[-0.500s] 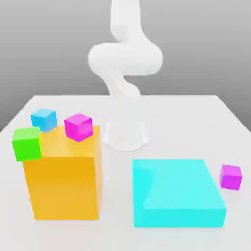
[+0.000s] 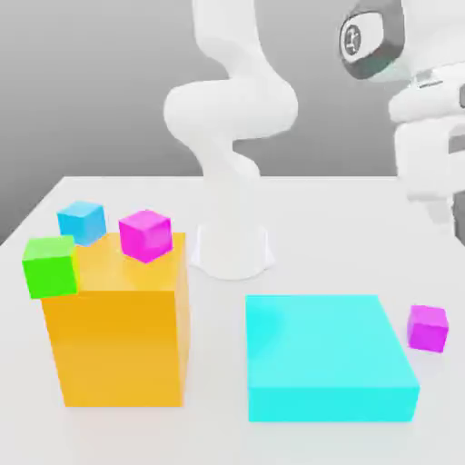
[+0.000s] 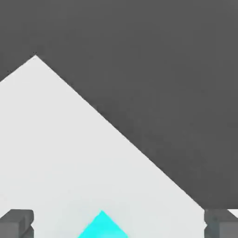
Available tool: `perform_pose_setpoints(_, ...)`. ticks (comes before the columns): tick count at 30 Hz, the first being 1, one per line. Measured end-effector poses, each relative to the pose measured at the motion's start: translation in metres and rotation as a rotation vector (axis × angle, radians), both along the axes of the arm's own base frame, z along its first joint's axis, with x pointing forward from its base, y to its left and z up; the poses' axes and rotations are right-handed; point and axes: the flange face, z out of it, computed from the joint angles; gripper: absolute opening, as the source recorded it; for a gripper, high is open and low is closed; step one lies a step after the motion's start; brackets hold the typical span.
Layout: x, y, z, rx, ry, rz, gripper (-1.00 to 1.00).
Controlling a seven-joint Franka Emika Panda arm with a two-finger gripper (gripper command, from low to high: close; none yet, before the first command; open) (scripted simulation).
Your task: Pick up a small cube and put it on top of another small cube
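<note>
- The step in hand reads as the approach: no cube has been picked up, and the arm (image 2: 232, 100) holds its hand high above the table (image 2: 300, 218), near the exterior view's right edge.
- The pincer (image 3: 118, 225) stands wide open and empty; in the hand view its two dark fingertips (image 3: 16, 222) sit far apart, with bare table and a corner of the cyan block (image 3: 101, 226) between them.
- Two small magenta cubes are in play. One magenta cube (image 2: 427, 327) rests on the table just beside the cyan block, well below the pincer and the nearer of the two to it.
- The other magenta cube (image 2: 145, 234) sits on top of the big orange block (image 2: 118, 336), far across the table from the pincer, with a small green cube (image 2: 50, 265) and a small blue cube (image 2: 82, 222) close by it.
- The next move, as a judgement, calls for lowering the open pincer over the chosen magenta cube, centring the fingers on two opposite faces, and closing before any lift.
- The cube by the cyan block leaves little room on that side, so a finger could catch the block's wall if the approach is not square.
- No brand, label or readable writing shows on the cubes, the blocks or the table.
</note>
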Motion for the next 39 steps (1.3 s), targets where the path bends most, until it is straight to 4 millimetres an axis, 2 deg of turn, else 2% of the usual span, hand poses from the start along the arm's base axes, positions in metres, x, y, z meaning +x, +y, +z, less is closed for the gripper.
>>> perform_pose_setpoints(2,-0.027,0.023,-0.041,-0.043,0.048,0.109,0.00)
perform_pose_setpoints(3,-0.048,0.038,-0.062,-0.066,0.070,0.180,0.00)
perform_pose_setpoints(5,-0.080,0.051,-0.101,-0.110,0.116,0.286,0.00)
perform_pose_setpoints(7,-0.107,0.056,-0.136,-0.149,0.157,0.369,0.00)
perform_pose_setpoints(13,-0.117,0.056,-0.206,-0.164,0.175,0.399,0.00)
perform_pose_setpoints(14,-0.117,0.056,-0.212,-0.165,0.175,0.399,-1.00)
perform_pose_setpoints(20,-0.117,0.056,-0.215,-0.165,0.175,0.399,-1.00)
perform_pose_setpoints(22,-0.117,0.056,-0.203,-0.165,0.175,0.399,-1.00)
perform_pose_setpoints(26,-0.117,0.056,-0.163,-0.166,0.175,0.399,-1.00)
perform_pose_setpoints(27,-0.115,0.054,-0.153,-0.166,0.175,0.393,-1.00)
perform_pose_setpoints(28,-0.103,0.045,-0.141,-0.169,0.173,0.364,-1.00)
perform_pose_setpoints(29,-0.082,0.027,-0.129,-0.169,0.173,0.306,-1.00)
perform_pose_setpoints(30,-0.069,0.015,-0.117,-0.170,0.171,0.271,-1.00)
perform_pose_setpoints(32,-0.038,-0.022,-0.092,-0.170,0.173,0.170,-1.00)
perform_pose_setpoints(35,-0.012,-0.070,-0.056,-0.169,0.174,0.059,-1.00)
perform_pose_setpoints(39,0.011,-0.150,-0.009,-0.158,0.185,-0.118,-1.00)
